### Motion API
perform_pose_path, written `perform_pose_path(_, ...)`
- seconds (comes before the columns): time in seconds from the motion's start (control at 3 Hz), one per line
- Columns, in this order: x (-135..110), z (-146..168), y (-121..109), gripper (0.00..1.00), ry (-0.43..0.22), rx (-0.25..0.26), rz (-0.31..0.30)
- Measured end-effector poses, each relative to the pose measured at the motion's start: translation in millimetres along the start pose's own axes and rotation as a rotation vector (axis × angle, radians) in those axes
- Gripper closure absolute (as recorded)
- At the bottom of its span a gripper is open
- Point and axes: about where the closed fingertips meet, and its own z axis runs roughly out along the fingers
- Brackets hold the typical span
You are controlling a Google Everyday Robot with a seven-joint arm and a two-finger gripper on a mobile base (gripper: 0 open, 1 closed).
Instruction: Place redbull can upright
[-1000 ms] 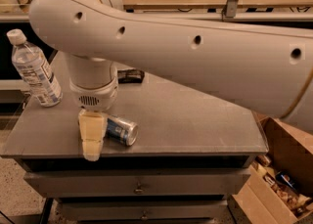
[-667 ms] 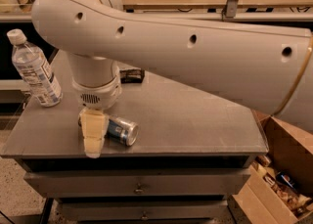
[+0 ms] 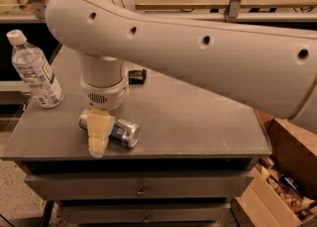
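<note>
The redbull can (image 3: 120, 132) lies on its side near the front edge of the grey table (image 3: 198, 122), its silver end facing right. My gripper (image 3: 99, 134) hangs straight down from the white arm, right over the can's left half. One cream finger (image 3: 99, 131) shows in front of the can and covers its middle. The other finger is hidden behind.
A clear plastic water bottle (image 3: 34, 72) stands upright at the table's left edge. A small flat black wrapper (image 3: 136, 76) lies further back. A cardboard box (image 3: 282, 181) with items sits on the floor to the right. Drawers run below the tabletop.
The arm and gripper have shifted slightly right and the can now sits behind the finger; the can has not visibly moved.
</note>
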Motion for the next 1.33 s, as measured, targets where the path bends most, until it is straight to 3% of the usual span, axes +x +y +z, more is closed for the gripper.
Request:
perform_pose_path(0.33, 1.7, 2.0, -0.1, 0.00, -0.014, 0.006, 0.001)
perform_pose_path(0.67, 3.1, 4.7, -0.3, 0.16, -0.023, 0.006, 0.006)
perform_pose_path(1.33, -4.2, -3.7, 6.2, 0.62, -0.028, 0.003, -0.010)
